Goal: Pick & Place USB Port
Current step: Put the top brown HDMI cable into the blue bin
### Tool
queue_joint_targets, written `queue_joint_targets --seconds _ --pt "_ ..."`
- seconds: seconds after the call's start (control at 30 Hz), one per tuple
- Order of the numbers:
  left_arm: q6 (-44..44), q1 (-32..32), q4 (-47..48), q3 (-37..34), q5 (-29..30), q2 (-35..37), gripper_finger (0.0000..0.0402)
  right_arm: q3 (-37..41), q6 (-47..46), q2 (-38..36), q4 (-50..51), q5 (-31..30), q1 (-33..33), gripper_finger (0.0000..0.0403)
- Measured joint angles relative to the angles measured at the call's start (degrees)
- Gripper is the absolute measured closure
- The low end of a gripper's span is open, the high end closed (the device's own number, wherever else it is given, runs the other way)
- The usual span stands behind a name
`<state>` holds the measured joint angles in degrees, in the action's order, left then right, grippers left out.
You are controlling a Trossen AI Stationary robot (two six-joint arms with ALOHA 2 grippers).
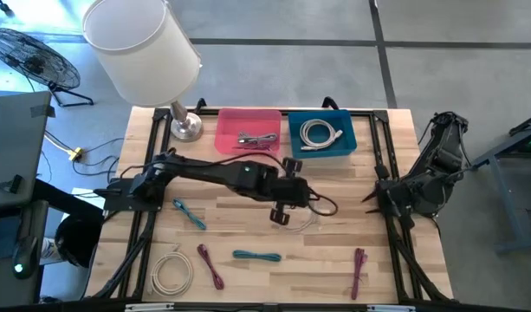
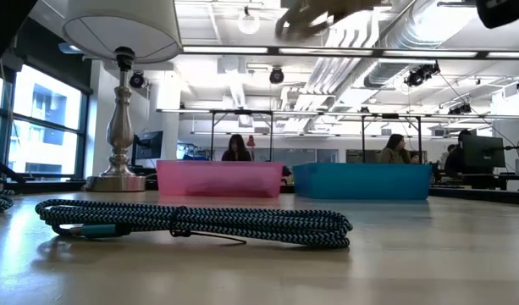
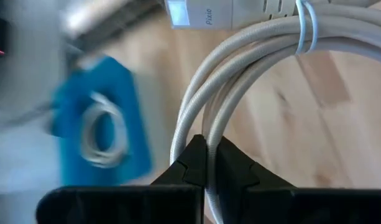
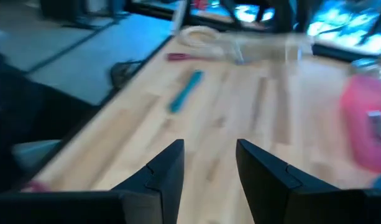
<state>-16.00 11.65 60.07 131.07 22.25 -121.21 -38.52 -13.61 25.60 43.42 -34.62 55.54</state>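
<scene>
My left gripper reaches over the table's middle and is shut on a white coiled USB cable, bound by a white tie, with its plug showing. A blur high in the low view seems to be this cable. The blue bin at the far edge holds another white coil; the pink bin beside it holds a grey cable. My right gripper waits open at the table's right side. My left gripper pinches the white cable's loop between its two shut fingers, with one strand of the coil running between the fingertips. The coil extends beyond the fingers, lifted clear of the table.
A lamp stands at the far left corner. Loose cables lie on the near half: teal ones, maroon ones, a white coil. People sit in the room beyond.
</scene>
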Motion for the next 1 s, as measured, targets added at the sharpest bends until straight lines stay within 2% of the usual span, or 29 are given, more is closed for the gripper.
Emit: queue_joint_targets --seconds 0.17,0.33,0.5,0.67,0.87,1.0 --pt "-3.3 2.0 -0.5 3.0 10.2 0.2 0.0392 0.2 6.2 4.9 -1.2 -9.9 0.0 0.0265" --pt "-2.5 1.4 0.5 1.6 21.0 0.1 0.0392 4.9 18.0 13.9 -16.6 -20.1 0.0 0.0266" --pt "0.3 0.0 2.6 0.7 28.6 0.0 0.0392 8.8 21.4 21.5 -30.9 -36.4 0.0 0.0266" --pt "-1.3 -0.9 -2.1 0.7 28.3 0.4 0.0392 10.2 21.5 26.1 -36.2 -44.8 0.0 0.0266" --pt "-6.3 -3.1 -10.2 0.7 23.0 0.7 0.0392 10.2 21.1 27.5 -43.1 -49.2 0.0 0.0266" --pt "-6.1 -5.3 -10.9 0.7 24.8 0.7 0.0392 10.2 18.1 27.5 -48.1 -49.1 0.0 0.0266"
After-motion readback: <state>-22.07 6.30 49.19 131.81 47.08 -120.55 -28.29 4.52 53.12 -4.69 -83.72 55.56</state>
